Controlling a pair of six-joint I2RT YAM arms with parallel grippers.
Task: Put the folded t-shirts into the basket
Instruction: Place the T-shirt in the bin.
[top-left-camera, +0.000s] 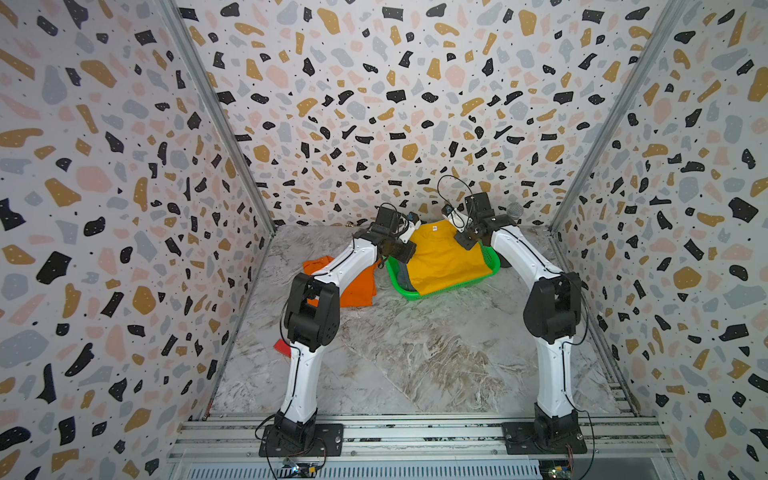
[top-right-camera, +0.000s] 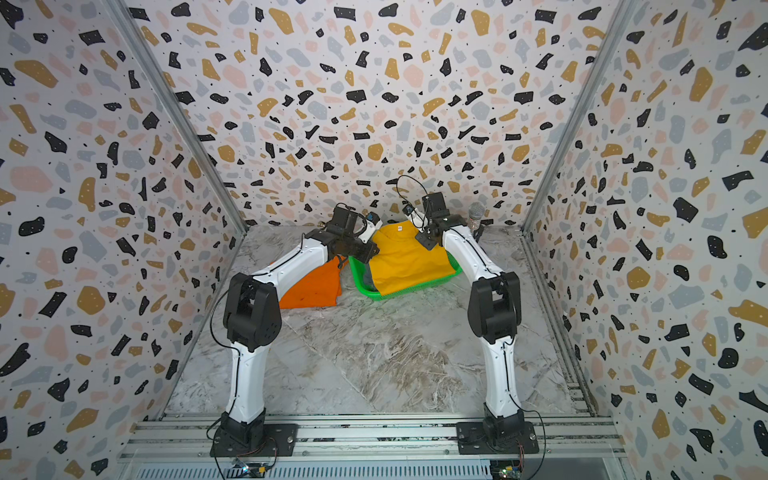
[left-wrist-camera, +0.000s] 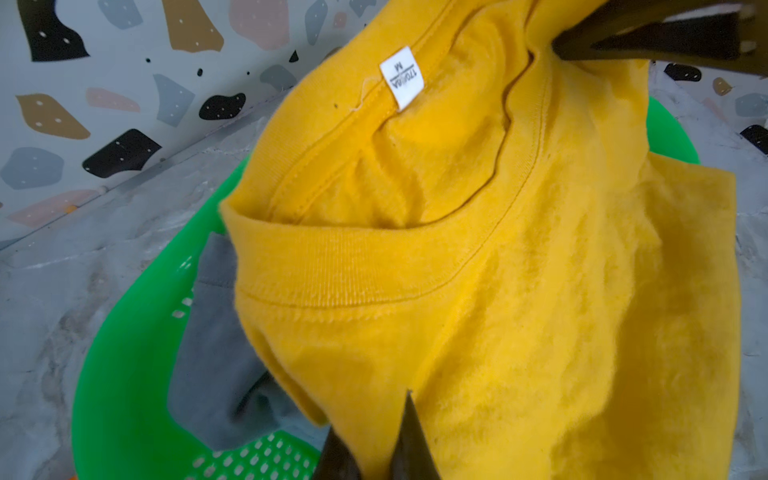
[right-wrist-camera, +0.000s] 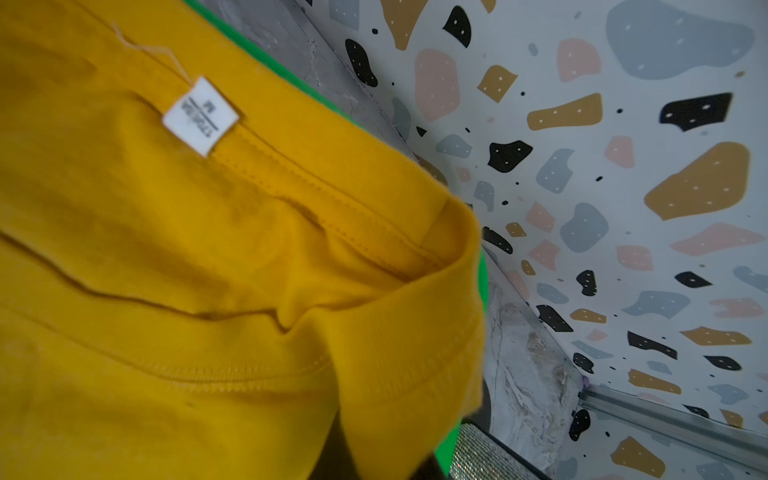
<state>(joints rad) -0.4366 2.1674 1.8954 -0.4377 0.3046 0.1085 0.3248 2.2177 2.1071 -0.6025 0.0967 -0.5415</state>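
The mustard yellow t-shirt (top-left-camera: 440, 262) (top-right-camera: 407, 262) lies over the green basket (top-left-camera: 405, 289) (top-right-camera: 365, 286) at the far end of the table, its collar end lifted. My left gripper (top-left-camera: 411, 232) (left-wrist-camera: 374, 440) is shut on the shirt's left collar corner. My right gripper (top-left-camera: 457, 224) (right-wrist-camera: 374, 449) is shut on its right collar corner. In the left wrist view a grey-blue t-shirt (left-wrist-camera: 216, 353) lies in the basket (left-wrist-camera: 124, 374) under the yellow one (left-wrist-camera: 498, 270). An orange t-shirt (top-left-camera: 357, 291) (top-right-camera: 316, 286) lies on the table left of the basket, partly behind my left arm.
A microphone with a glittery head (top-left-camera: 515, 211) (top-right-camera: 476, 212) stands by the back wall, right of the basket. A small red piece (top-left-camera: 282, 347) lies near the left wall behind my left arm. The back wall stands close behind the basket.
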